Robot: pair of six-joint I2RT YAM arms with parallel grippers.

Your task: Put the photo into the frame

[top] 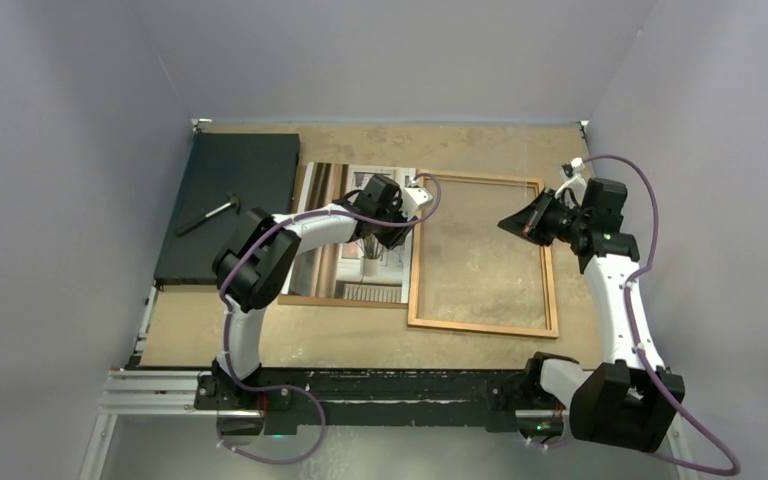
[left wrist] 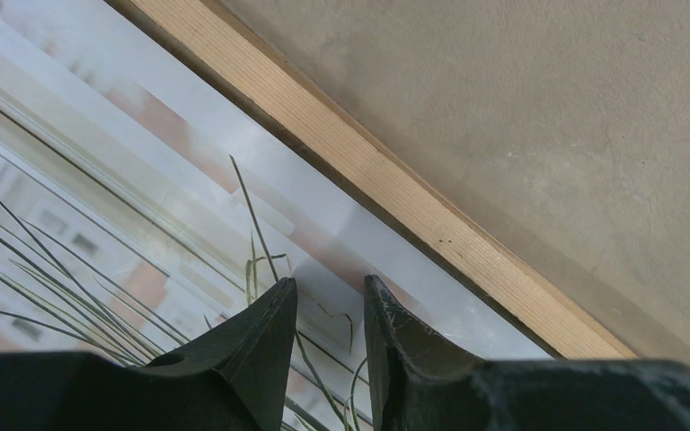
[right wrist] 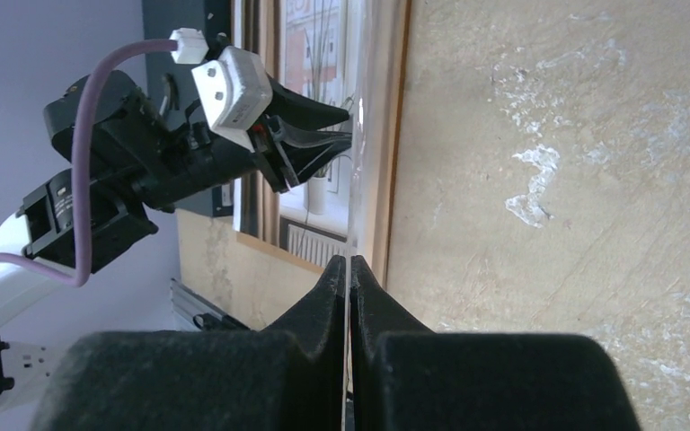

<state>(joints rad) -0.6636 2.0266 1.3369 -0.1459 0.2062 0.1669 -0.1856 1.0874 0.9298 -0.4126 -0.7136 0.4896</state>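
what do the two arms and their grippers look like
The left arm and right arm have white links and boxy black joints, each with a looping purple cable. The left gripper and right gripper have matte black tapered fingers.

The left arm (top: pixel 315 228), white-shelled with black joints, is bent sharply at the elbow and reached forward and to the right. The left gripper (top: pixel 423 188) (left wrist: pixel 331 289), black and two-fingered, is angled downward with a narrow gap between its fingers. The right arm (top: pixel 615 300) (same white-and-black build) is raised and turned leftward. The right gripper (top: pixel 505 224) (right wrist: pixel 349 267), black and wedge-shaped, is pressed fully closed.
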